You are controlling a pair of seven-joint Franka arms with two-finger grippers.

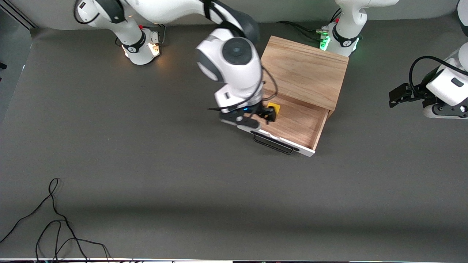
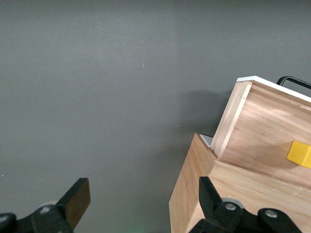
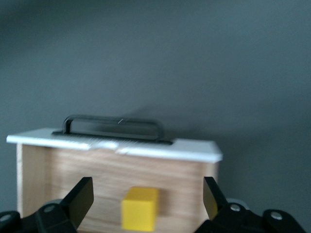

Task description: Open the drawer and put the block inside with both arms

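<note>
Drawer [image 1: 292, 122] pulled out, block [image 1: 273, 108] inside | right claw [image 1: 260, 116] spread wide above it | left claw [image 1: 396, 95] wide, waiting

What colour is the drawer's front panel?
White, on the shallow wooden drawer's front panel with black wire handle; clearest in the right wrist view.

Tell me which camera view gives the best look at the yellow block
The right wrist view: the block sits whole and centred on the drawer floor, between the right gripper and its open jaws. The front view shows only its top beside that gripper; the left wrist view catches one cropped corner.
</note>
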